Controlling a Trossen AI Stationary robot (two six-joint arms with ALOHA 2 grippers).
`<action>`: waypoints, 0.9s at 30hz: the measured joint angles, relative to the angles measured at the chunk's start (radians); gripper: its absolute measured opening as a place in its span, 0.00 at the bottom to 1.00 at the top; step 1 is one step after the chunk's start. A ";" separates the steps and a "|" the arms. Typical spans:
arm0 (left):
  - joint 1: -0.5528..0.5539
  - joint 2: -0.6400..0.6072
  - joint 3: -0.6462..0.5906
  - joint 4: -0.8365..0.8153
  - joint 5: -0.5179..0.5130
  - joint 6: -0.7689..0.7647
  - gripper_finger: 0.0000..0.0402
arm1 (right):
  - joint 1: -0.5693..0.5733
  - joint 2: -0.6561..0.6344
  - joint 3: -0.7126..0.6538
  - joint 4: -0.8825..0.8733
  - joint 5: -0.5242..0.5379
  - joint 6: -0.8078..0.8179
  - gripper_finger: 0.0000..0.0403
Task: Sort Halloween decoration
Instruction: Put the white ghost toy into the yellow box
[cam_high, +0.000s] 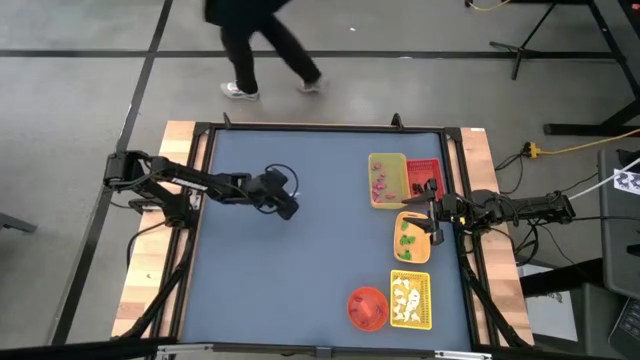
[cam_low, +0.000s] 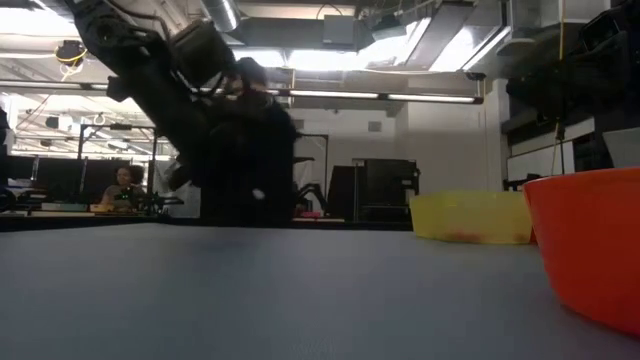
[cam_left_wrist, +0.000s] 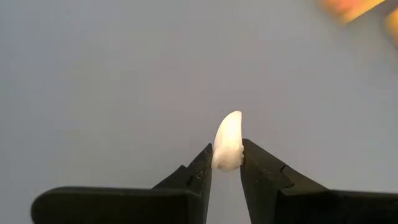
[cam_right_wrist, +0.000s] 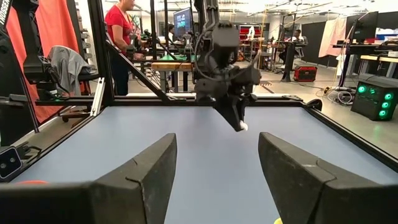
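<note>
Bright ceiling lights (cam_low: 330, 60), backlit dim low view, blurred edges.

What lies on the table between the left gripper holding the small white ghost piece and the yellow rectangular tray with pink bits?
Nothing: in the high view, bare blue table separates the left gripper, shut on the white ghost piece, from the yellow tray.

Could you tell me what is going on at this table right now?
The robot is sorting small Halloween decorations into trays. The left gripper is shut on a white ghost piece and holds it above the bare middle of the table. The right gripper is open and waits over the trays at the right side, where pink bits lie in the yellow tray, green ones in the orange tray and white ghosts in another yellow tray beside a round bowl.
</note>
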 joint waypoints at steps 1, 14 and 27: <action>-0.005 0.000 0.000 0.032 0.000 0.000 0.15 | 0.000 0.000 0.000 0.000 0.000 0.000 0.56; -0.215 0.037 0.003 0.509 -0.100 0.000 0.15 | 0.000 0.000 0.000 0.000 0.000 0.000 0.56; -0.391 0.413 0.371 0.633 -0.164 0.073 0.15 | 0.000 0.000 0.000 0.000 0.000 0.000 0.56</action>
